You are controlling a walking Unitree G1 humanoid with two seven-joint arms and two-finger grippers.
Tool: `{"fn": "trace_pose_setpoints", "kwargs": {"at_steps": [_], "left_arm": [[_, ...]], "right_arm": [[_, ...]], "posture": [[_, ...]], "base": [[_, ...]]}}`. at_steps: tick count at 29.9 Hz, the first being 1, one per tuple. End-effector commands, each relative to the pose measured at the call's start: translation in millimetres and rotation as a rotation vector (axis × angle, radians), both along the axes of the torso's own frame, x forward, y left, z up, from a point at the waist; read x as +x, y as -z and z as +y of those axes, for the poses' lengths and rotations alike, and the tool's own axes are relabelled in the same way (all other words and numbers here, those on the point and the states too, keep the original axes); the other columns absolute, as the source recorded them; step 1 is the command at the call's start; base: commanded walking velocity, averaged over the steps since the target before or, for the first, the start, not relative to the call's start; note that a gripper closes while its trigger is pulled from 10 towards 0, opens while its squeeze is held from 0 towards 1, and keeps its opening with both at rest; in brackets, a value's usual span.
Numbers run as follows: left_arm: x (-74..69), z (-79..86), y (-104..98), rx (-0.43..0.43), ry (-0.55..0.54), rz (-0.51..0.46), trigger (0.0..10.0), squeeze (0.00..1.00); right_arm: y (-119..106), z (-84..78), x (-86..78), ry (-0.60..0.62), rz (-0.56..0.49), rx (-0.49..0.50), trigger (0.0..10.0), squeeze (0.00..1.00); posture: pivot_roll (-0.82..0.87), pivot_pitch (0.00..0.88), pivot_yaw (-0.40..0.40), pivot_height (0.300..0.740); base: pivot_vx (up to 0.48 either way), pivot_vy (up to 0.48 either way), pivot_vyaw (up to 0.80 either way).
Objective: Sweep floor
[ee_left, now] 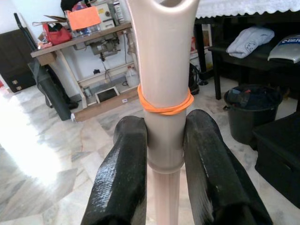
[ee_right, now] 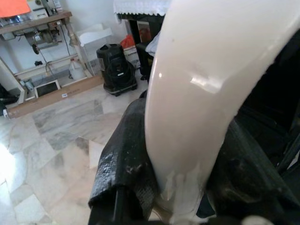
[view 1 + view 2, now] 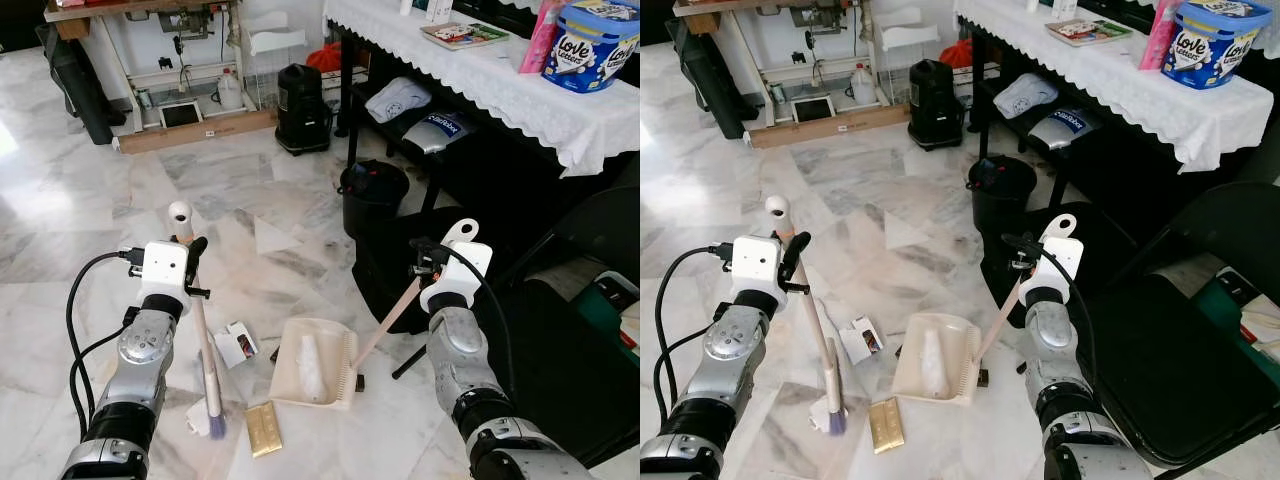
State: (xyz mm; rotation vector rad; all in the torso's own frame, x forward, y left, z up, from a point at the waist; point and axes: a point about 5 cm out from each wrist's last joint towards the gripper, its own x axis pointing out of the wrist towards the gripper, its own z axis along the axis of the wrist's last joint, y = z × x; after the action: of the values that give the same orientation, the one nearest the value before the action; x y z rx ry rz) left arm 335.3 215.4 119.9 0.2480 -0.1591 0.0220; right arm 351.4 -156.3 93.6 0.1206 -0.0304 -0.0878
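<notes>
Left wrist view: broom handle (image 1: 164, 93) clamped between left tool (image 1: 165, 183) fingers

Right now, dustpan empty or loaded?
Loaded. A crumpled white wrapper lies inside the dustpan, which rests on the floor with the right gripper holding its handle.

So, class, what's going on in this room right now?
A robot is sweeping a marble floor. Its left gripper holds a broom upright, bristles beside a gold packet. Its right gripper holds the handle of a dustpan resting on the floor, with a white wrapper already inside. A small carton lies between them.
</notes>
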Motion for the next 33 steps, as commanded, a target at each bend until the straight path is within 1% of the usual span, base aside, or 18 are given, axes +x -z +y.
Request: {"fn": "trace_pose_setpoints", "kwargs": {"at_steps": [1,4,5,6,10,14,16,20,23,25,27,29,33], "left_arm": [[3.1,6.2,-13.4,-0.001,-0.02,-0.062,10.0,0.0],[2.4,3.9,-10.0,0.003,-0.004,-0.051,10.0,0.0],[0.3,4.0,-5.6,0.0,0.006,-0.032,10.0,0.0],[-0.3,4.9,-5.0,0.002,0.01,-0.027,10.0,0.0],[0.7,8.3,-3.1,-0.01,0.008,-0.011,10.0,0.0],[3.2,9.5,-5.6,-0.019,0.003,-0.01,10.0,0.0],[4.1,9.0,-8.2,-0.016,0.01,-0.016,10.0,0.0],[3.0,9.1,-7.3,-0.019,0.012,-0.016,10.0,0.0],[2.8,8.7,-9.3,-0.019,0.015,-0.024,10.0,0.0],[2.1,8.3,-10.9,-0.019,0.014,-0.034,10.0,0.0],[1.8,7.9,-12.4,-0.018,0.012,-0.042,10.0,0.0],[-1.2,8.2,-13.7,-0.021,-0.007,-0.062,10.0,0.0],[-6.3,12.4,-12.5,-0.019,-0.028,-0.072,10.0,0.0]], "right_arm": [[-17.6,0.0,7.1,0.002,-0.07,-0.002,10.0,0.0],[-17.7,-2.4,5.7,0.009,-0.08,-0.011,10.0,0.0],[-15.8,-3.9,2.9,0.018,-0.084,-0.02,10.0,0.0],[-15.8,-3.9,2.2,0.023,-0.087,-0.023,10.0,0.0],[-15.5,-6.3,0.2,0.047,-0.096,-0.035,10.0,0.0],[-20.2,-7.8,0.3,0.059,-0.119,-0.036,10.0,0.0],[-26.0,-5.8,0.6,0.044,-0.152,-0.051,10.0,0.0],[-27.8,-4.6,0.1,0.047,-0.159,-0.054,10.0,0.0],[-30.4,-3.8,-0.1,0.05,-0.169,-0.045,10.0,0.0],[-32.0,-3.4,-0.4,0.047,-0.175,-0.044,10.0,0.0],[-32.5,-3.3,-0.4,0.041,-0.173,-0.042,10.0,0.0],[-30.4,-2.6,-2.0,0.022,-0.163,-0.051,10.0,0.0],[-31.3,-2.4,-2.7,0.005,-0.163,-0.068,10.0,0.0]], "posture": [[-0.02,0.0,0.054,0.74],[-0.05,0.0,0.07,0.74],[-0.08,0.0,0.098,0.74],[-0.11,0.0,0.119,0.74],[-0.14,0.0,0.148,0.74],[-0.16,0.0,0.158,0.74],[-0.16,0.0,0.162,0.74],[-0.15,0.0,0.156,0.74],[-0.11,0.0,0.152,0.74],[-0.08,0.0,0.133,0.74],[-0.08,0.0,0.133,0.74],[-0.04,0.0,0.101,0.74],[-0.02,0.0,0.08,0.74]], "base": [[0.0,0.0,0.0],[0.0,0.0,0.0],[0.0,0.0,0.0],[0.0,0.0,0.0],[0.0,0.0,0.0],[0.0,0.0,0.0],[0.0,0.0,0.34],[0.0,0.0,0.74],[0.0,0.0,0.8],[0.0,0.0,0.8],[0.0,0.0,0.8],[0.0,0.0,0.8],[0.0,0.0,0.8]]}}
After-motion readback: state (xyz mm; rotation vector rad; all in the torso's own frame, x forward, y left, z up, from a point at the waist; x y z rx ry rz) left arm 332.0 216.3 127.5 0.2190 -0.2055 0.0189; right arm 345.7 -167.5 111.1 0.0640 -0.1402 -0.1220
